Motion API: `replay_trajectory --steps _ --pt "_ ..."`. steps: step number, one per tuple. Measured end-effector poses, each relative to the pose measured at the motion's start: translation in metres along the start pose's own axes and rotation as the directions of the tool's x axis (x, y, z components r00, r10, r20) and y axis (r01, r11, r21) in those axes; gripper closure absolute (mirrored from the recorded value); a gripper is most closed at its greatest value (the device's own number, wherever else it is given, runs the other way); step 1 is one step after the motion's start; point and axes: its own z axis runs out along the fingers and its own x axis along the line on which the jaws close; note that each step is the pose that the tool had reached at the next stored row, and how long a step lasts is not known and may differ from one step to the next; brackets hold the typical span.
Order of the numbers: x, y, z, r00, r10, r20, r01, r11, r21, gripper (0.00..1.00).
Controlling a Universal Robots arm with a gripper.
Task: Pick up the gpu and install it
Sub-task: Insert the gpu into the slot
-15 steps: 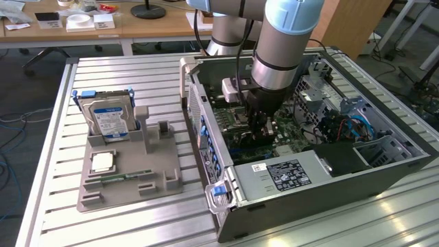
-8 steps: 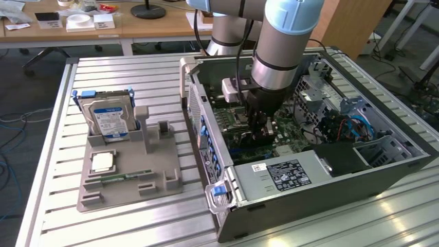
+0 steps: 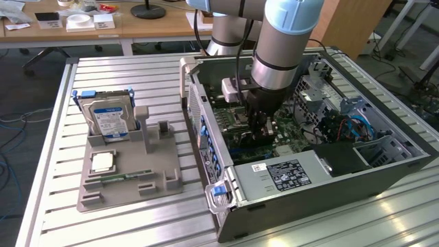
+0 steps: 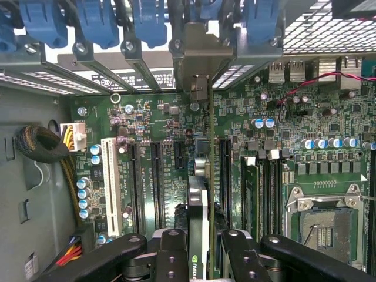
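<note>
- You're working the install step: the claw (image 4: 198, 249) is gripping the gpu (image 4: 198, 200) edge-on between its fingers (image 4: 171, 254), down inside the open computer case (image 3: 384, 170).
- In the wrist view, the card is hanging straight ahead of the claw, its metal end bracket (image 4: 198, 76) reaching up toward the rear slot openings of the case.
- In the exterior view, the claw (image 3: 261, 135) is hovering low over the motherboard (image 3: 237, 128), with the gpu just beneath it and close to the board.
- You're not seated yet, by my reading: the card looks to be standing just above the board, beside the long black expansion slots (image 4: 157, 185). Whether its edge is touching a slot, I cannot tell.
- What the next move is calling for, as I judge it: keeping the card upright, its edge lined up along one slot and its bracket lined up with a rear opening, then pressing straight down.
- Counting now: one gpu, in the claw.
- One hard drive (image 3: 108, 117), blue-white label, standing in the grey holder (image 3: 127, 177) on the counter (image 3: 61, 216), well off to the claw's side, outside the case.
- One white slot (image 4: 108, 182) beside the black ones.
- One processor socket (image 4: 324, 226), off to the far side of the claw.
</note>
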Motion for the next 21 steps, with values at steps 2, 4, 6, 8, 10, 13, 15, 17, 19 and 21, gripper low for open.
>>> replay_trajectory --steps 2,4,6,8,10,13,15,17,19,21 --pt "0.0 0.0001 0.0 1.0 0.0 0.0 0.0 1.0 0.0 0.73" --pt "-0.0003 0.0003 0.0 1.0 0.0 0.0 0.0 1.0 0.0001 0.73" --pt "-0.0008 0.0003 0.0 1.0 0.0 0.0 0.0 1.0 0.0001 0.73" --pt "-0.001 0.0003 0.0001 1.0 0.0 0.0 0.0 1.0 0.0001 0.73" --pt "-0.001 0.0003 0.0002 1.0 0.0 0.0 0.0 1.0 0.0001 0.73" --pt "-0.0011 0.0003 0.0007 1.0 0.0 -0.0002 0.0 1.0 0.0001 0.73" --pt "-0.001 0.0004 0.0015 1.0 0.0 -0.0007 0.0 1.0 0.0 0.73" --pt "-0.0009 0.0004 0.0022 1.0 0.0 -0.0009 0.0 1.0 0.0 0.73" --pt "-0.001 0.0004 0.0028 1.0 0.0 0.0001 0.0 1.0 0.0004 0.73" --pt "-0.001 0.0004 0.0028 1.0 0.0 0.0002 0.0 1.0 0.0005 0.73"
